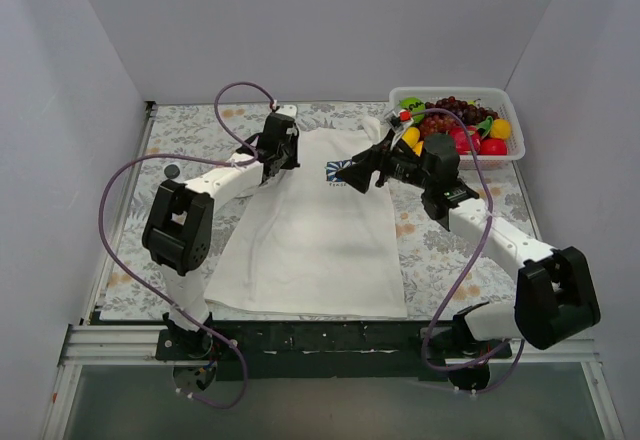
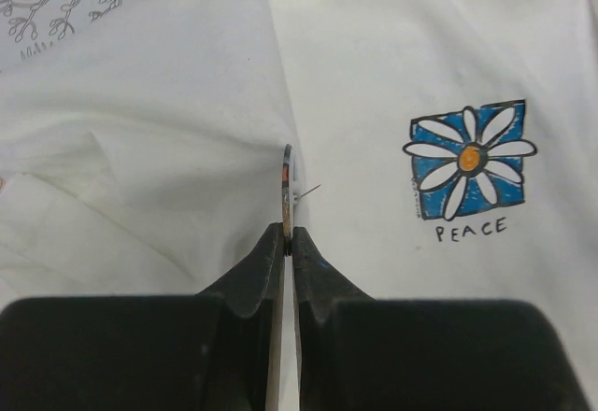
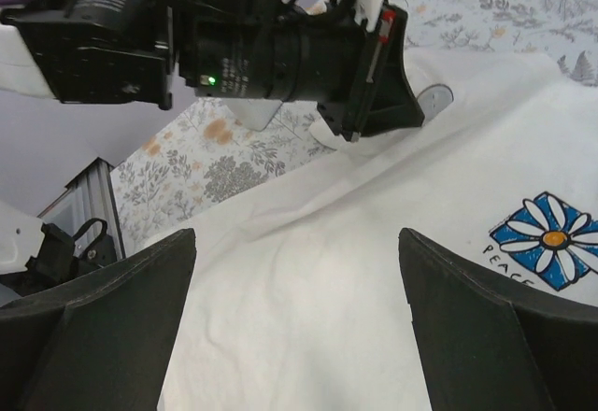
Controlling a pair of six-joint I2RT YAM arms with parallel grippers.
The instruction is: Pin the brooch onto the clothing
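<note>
White short-sleeved T-shirt [image 1: 310,240] lies flat on the floral-print tablecloth [image 1: 450,250], blue-and-white daisy print [image 2: 470,161] on the chest. Right gripper [image 3: 297,318] hangs over the shirt, jaws spread wide, holding nothing. Left gripper [image 2: 288,238] is pinched tight on the small round dark grey brooch [image 2: 287,179], edge-on just above the fabric, off to one side of the print, thin pin [image 2: 309,191] poking sideways. My take: press the cloth taut nearby with the right one, then tilt the brooch so the pin enters shallow.
</note>
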